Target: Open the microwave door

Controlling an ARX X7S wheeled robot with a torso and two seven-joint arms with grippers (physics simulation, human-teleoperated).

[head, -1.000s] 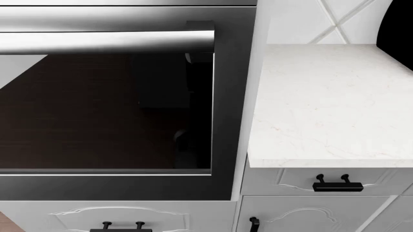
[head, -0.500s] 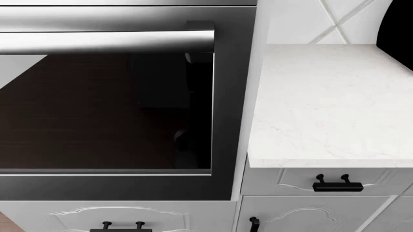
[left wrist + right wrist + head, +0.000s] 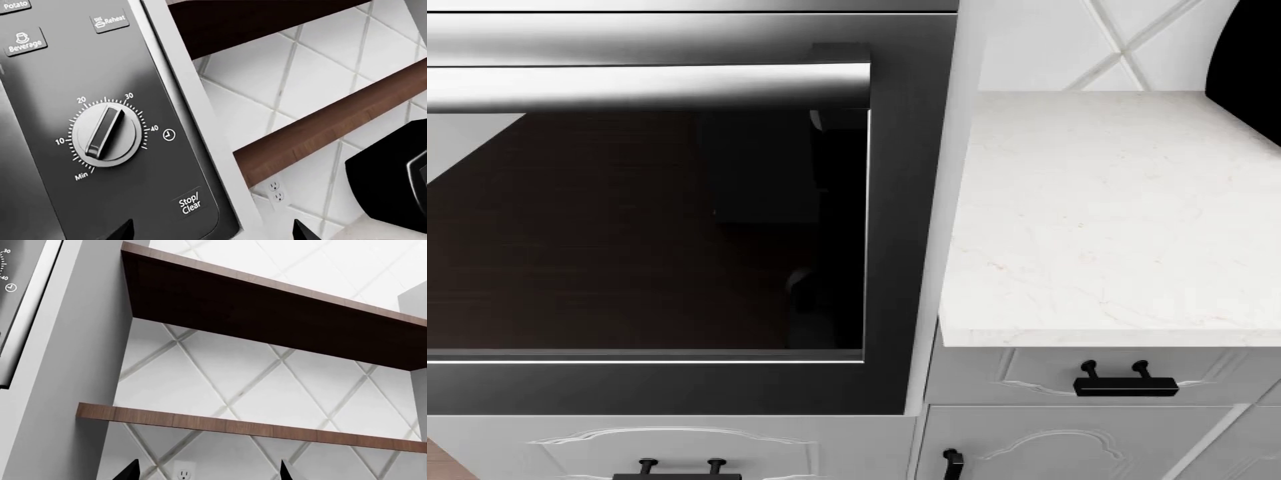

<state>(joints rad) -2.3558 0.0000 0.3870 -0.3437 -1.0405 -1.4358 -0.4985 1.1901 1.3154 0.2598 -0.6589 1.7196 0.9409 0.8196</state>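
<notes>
Clearly released, the left gripper (image 3: 210, 231) spreads its tips before the microwave's control panel (image 3: 107, 125), near the timer dial (image 3: 107, 135); the right gripper (image 3: 207, 471), likewise spread, faces wooden shelves (image 3: 267, 305) and holds nothing. Neither arm shows from the head, where an oven door (image 3: 647, 230) and bar handle (image 3: 647, 87) fill the left, so the left arm should probably shift leftwards from the panel to find the microwave door's edge.

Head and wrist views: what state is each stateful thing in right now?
Stainless oven door with dark glass: shut.
White drawer with black bar handle: shut.
Round silver timer dial: pointer between 20 and 30.
Left gripper: open, empty.
Right gripper: open, empty.
</notes>
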